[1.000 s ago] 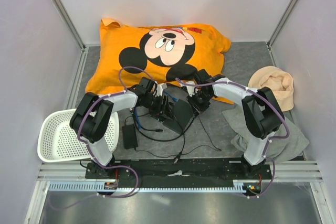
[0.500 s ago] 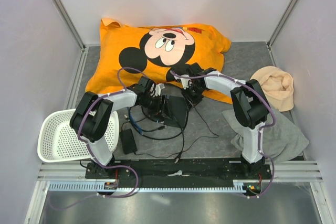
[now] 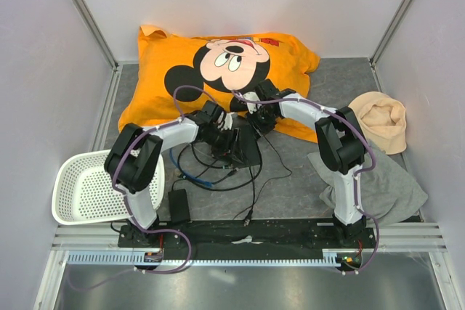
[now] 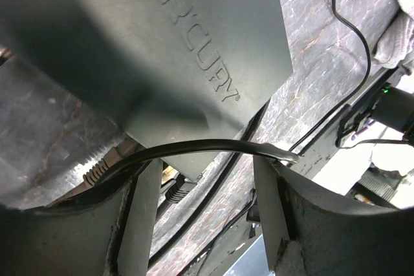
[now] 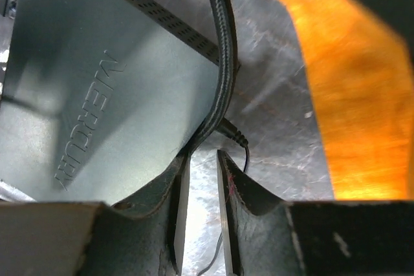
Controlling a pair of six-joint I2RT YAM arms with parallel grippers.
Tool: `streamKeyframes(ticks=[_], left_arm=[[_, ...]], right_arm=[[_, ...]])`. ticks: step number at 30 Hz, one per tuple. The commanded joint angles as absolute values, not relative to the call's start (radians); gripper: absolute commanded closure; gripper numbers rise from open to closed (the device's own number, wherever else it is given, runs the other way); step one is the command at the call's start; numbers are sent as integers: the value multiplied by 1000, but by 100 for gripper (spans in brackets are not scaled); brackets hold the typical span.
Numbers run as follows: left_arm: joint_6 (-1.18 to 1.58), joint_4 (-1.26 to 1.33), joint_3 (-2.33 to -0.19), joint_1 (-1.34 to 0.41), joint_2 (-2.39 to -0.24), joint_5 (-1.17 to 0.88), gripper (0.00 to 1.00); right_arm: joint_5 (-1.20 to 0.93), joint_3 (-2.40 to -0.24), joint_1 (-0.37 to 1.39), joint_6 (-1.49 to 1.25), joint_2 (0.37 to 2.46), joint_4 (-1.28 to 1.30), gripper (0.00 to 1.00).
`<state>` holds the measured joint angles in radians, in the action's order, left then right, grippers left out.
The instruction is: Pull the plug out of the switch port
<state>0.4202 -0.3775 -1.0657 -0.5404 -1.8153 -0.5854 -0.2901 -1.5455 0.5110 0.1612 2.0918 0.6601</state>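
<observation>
**Left.** Left gripper (image 4: 207, 172): 2 fingers stand well apart, released. A thin black cable (image 4: 194, 147) crosses the gap and nothing is pinched. The switch (image 4: 162, 50), lettered face up, fills the left wrist view from 9 to 1 o'clock. Its near edge lies just past the fingertips, with a grey-booted plug (image 4: 97, 171) at 8 o'clock.

**Centre.** In the top view the switch lies flat on the desk (image 5: 278, 114) between the 2 arms, just at the 6 o'clock side of the orange pillow (image 3: 218, 70).

**Right.** Right gripper (image 5: 202, 159): the jaws stand narrowly apart and the gap is empty.
- The plug (image 5: 231, 136) sits at the switch's corner, just beyond the right fingertip, at 1 o'clock from the gap.
- Its long axis runs from 10 to 4 o'clock, with its thin lead trailing toward 6.
- A braided cord (image 5: 223, 50) crosses the plug's nose, so I cannot tell whether it is seated in the port.

**Judgement.** The right arm is the nearer arm for the pull. The plug's axis lies closer to the closing line than across it, so the wrist likely needs a small shift toward 1 o'clock and some roll.
</observation>
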Motion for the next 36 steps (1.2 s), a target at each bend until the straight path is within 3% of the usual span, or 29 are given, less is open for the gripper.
streamKeyframes(ticks=[1,7,12,16,26,29,33,36], left_arm=[[313,-389,-1198,-558,-1821,-684,35],[149,-578,-1200,-502,-1685,-695,35],[-3,-672,-1178,-459,-1579,-709,32],[-66,-724,-1192,-416,-1611,-738,31],[-27,-684,-1249,-299,-1522,-635,30],[-129,-724,-1267,-299,-1505,-652,29],[-150,-746,-1266,-284,-1484,-646,29],[-100,-703,-1229,-262,-1433,-699,28]], right_arm=[[-316,-1601,540,184,2100,586,67],[-261,-1660,535,233,1968,747,62],[-250,-1562,535,248,1814,784,53],[-238,-1500,534,284,1779,779,53],[-430,-1661,535,324,2020,606,52],[-463,-1728,537,278,2109,562,47],[-514,-1770,545,348,2172,561,33],[-494,-1793,549,348,2210,545,31]])
